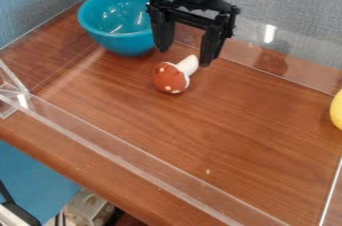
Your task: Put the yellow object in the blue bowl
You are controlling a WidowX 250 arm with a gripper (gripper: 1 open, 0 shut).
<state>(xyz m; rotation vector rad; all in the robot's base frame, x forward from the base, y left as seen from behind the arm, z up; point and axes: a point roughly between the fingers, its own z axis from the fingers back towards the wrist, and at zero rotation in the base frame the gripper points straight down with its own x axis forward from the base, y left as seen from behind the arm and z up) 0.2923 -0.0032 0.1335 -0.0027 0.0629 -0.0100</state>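
though unmarked, blue bowl [118,23] glossy

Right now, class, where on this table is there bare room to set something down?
Free: the wood of the table in front of the mushroom, and between it and the yellow object. Crowded: the back, around the bowl and open gripper.
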